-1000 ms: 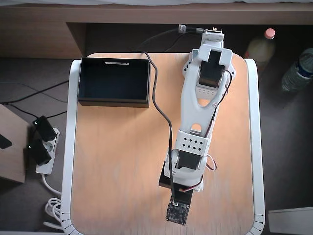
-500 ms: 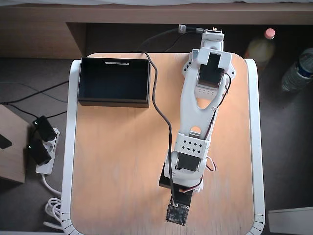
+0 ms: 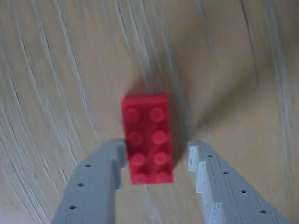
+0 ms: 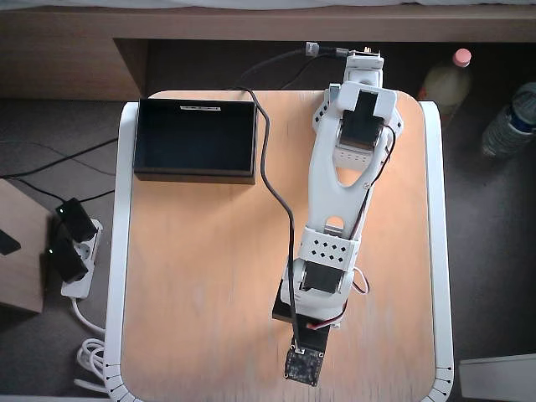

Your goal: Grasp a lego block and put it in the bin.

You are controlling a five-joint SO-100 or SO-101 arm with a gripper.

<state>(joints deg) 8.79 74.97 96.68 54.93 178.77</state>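
Lego block (image 3: 148, 138), a small bright red rectangular plastic brick with eight studs, is lying flat on the pale wooden tabletop (image 3: 56, 70), and in the wrist view the grey two-finger gripper (image 3: 156, 156) is straddling its near end with jaws spread: one finger is nearly touching the block's left side, the other standing slightly off its right. In the overhead view the white arm (image 4: 339, 193) is hiding the block beneath its wrist, well away from the shallow black rectangular open-topped bin (image 4: 197, 138), which is sitting empty at the table's far left corner. Judging by this, the grasp step is underway; next, the fingers need closing squarely on the block's long sides before lifting toward the bin.
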